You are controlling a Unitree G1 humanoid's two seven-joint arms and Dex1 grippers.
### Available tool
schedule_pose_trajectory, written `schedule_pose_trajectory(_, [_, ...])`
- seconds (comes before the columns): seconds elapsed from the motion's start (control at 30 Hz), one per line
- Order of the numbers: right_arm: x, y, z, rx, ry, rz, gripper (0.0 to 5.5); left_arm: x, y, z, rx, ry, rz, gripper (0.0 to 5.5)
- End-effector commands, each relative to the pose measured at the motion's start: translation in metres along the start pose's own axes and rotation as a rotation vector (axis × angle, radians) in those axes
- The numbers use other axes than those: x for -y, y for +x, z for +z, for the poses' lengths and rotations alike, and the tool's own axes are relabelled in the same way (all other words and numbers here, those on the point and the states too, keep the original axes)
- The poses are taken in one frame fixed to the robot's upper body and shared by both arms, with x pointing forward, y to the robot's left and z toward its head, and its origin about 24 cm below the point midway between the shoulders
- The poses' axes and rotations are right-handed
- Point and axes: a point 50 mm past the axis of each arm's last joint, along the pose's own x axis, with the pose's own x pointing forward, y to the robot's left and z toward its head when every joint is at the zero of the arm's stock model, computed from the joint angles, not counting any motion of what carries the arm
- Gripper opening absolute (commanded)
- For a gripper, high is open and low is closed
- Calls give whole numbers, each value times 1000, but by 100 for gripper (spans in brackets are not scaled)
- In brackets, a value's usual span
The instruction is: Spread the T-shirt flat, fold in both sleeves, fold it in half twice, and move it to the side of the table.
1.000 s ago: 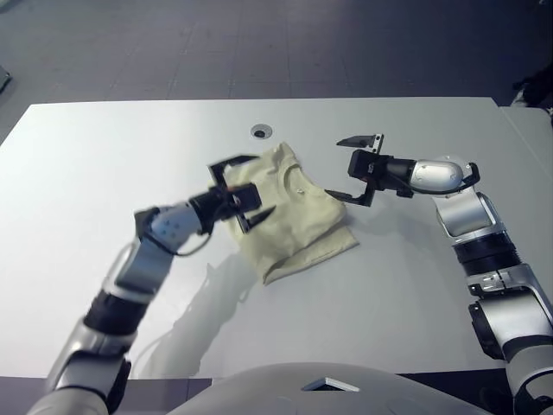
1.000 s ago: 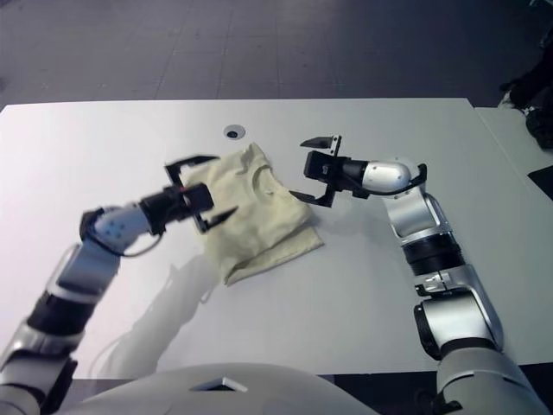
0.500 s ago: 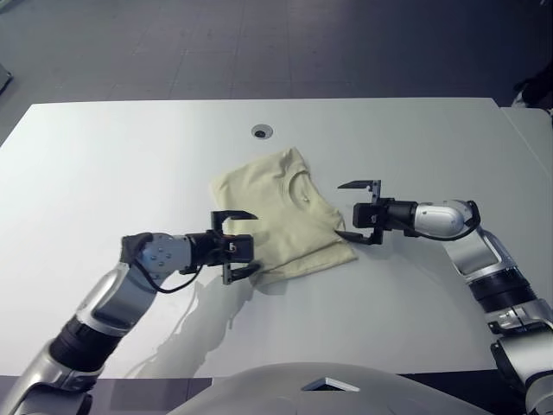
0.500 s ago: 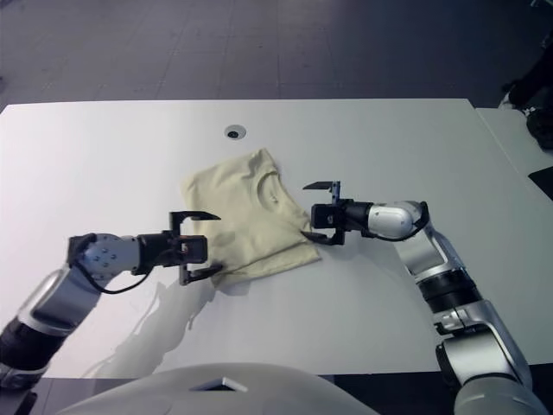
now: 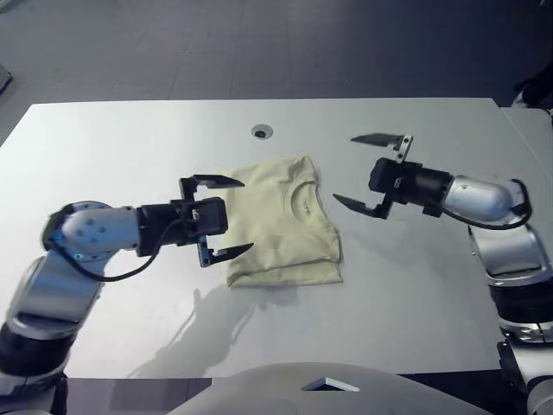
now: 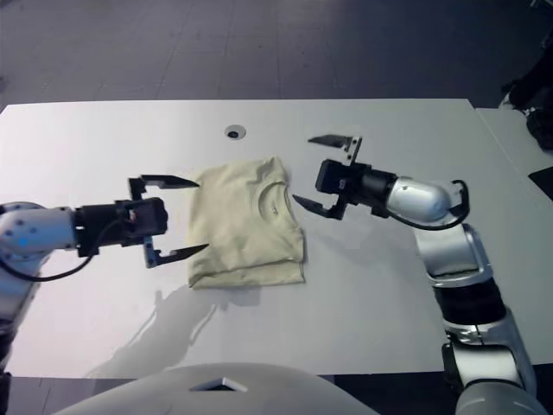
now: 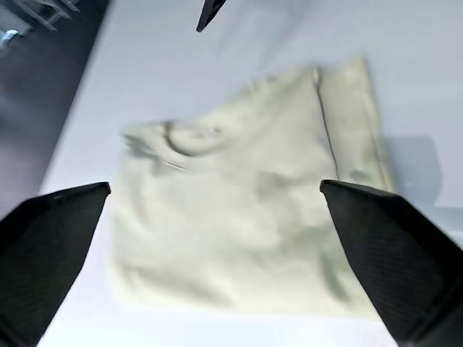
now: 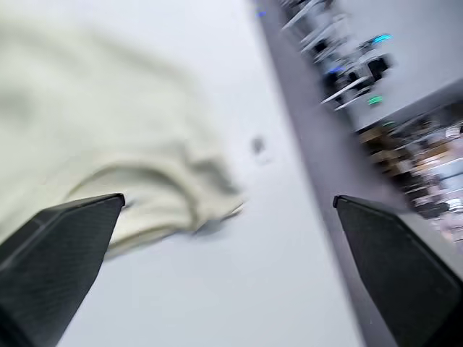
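Gaping left gripper (image 5: 245, 215), right gripper (image 5: 345, 169) flank folded T-shirt (image 5: 285, 226).

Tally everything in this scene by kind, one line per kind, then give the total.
T-shirt, pale yellow, folded: 1
grippers, both open (left gripper, right gripper): 2
table, white: 1
round grommet set in the tabletop: 1
Total: 5
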Motion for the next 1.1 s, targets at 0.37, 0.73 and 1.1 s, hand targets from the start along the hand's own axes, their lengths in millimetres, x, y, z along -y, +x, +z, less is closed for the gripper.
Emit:
schedule_pose_trajectory(0.37, [-77, -39, 9, -152, 100, 97, 537, 100, 8, -35, -334, -25, -18, 540])
schedule_pose_trajectory(0.73, [-92, -40, 4, -150, -2, 319, 540, 126, 42, -88, -516, 99, -52, 402])
schedule_pose_trajectory(1.1, [-112, -36, -6, -141, -142, 402, 540, 135, 45, -78, -512, 50, -140, 187])
